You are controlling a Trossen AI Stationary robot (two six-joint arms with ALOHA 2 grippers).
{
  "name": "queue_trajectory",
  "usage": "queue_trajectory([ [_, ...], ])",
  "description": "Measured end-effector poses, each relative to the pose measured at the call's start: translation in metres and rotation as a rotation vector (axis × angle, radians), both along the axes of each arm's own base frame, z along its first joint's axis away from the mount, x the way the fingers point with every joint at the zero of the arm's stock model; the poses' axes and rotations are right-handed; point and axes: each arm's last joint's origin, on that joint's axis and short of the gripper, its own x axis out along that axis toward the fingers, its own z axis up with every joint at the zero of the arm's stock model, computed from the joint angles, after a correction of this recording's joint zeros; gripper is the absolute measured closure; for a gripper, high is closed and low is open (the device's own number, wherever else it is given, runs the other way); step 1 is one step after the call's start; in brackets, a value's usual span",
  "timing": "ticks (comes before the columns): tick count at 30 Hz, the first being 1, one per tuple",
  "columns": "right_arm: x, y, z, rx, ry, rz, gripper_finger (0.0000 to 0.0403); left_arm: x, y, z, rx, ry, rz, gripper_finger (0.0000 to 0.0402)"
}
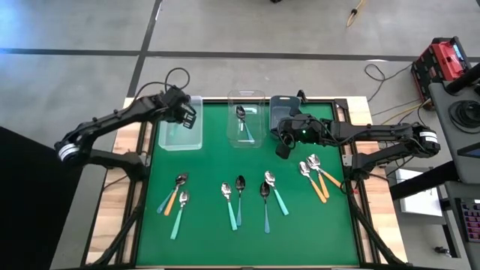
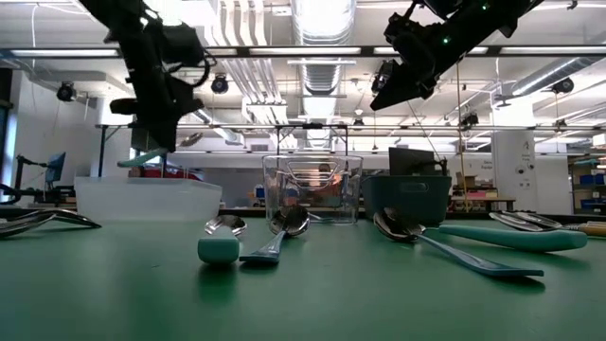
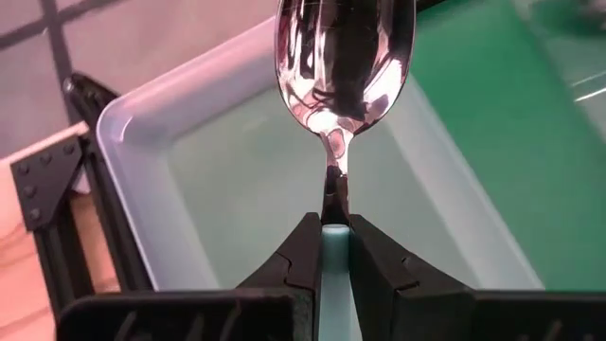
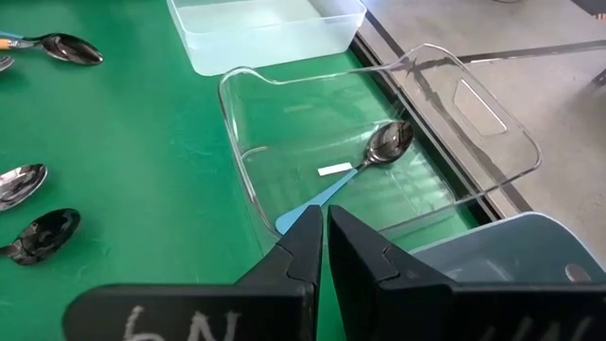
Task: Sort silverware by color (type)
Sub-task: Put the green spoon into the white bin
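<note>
My left gripper point(image 3: 334, 225) hovers over the frosted white bin point(image 1: 180, 133) at the table's far left, shut on a silver spoon point(image 3: 346, 57) with a mint-teal handle. My right gripper point(image 4: 324, 227) is shut and empty. It hangs above the mat near the grey bin point(image 1: 283, 111), facing the clear middle bin point(image 4: 379, 123). In that bin lies one blue-handled spoon point(image 4: 374, 156). Several more spoons lie flat on the green mat in pairs: point(image 1: 176, 196), point(image 1: 234, 196), point(image 1: 270, 191) and an orange-handled group point(image 1: 316, 176). My left gripper pinches the spoon's mint-teal handle point(image 3: 333, 237) between its two fingers, close to where the handle meets the metal neck. The spoon lies nearly level across the fingers. It is lifted clear, with its bowl above the frosted bin's inside point(image 3: 284, 170).
Three bins stand in a row along the mat's far edge: frosted white, clear, grey. Wooden table strips point(image 1: 124, 187) and a black frame border the green mat point(image 1: 210, 157). The mat between the bins and the spoon row is bare. Cables and equipment sit beyond the table's right side.
</note>
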Motion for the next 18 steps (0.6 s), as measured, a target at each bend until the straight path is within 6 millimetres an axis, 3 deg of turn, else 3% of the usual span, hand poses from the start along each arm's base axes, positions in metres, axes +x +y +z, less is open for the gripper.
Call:
queue_trajectory([
  [18, 0.0, 0.0, 0.0, -0.002, 0.001, 0.001, 0.039, 0.019, 0.034, -0.057, -0.13, 0.137, 0.057, 0.0384],
])
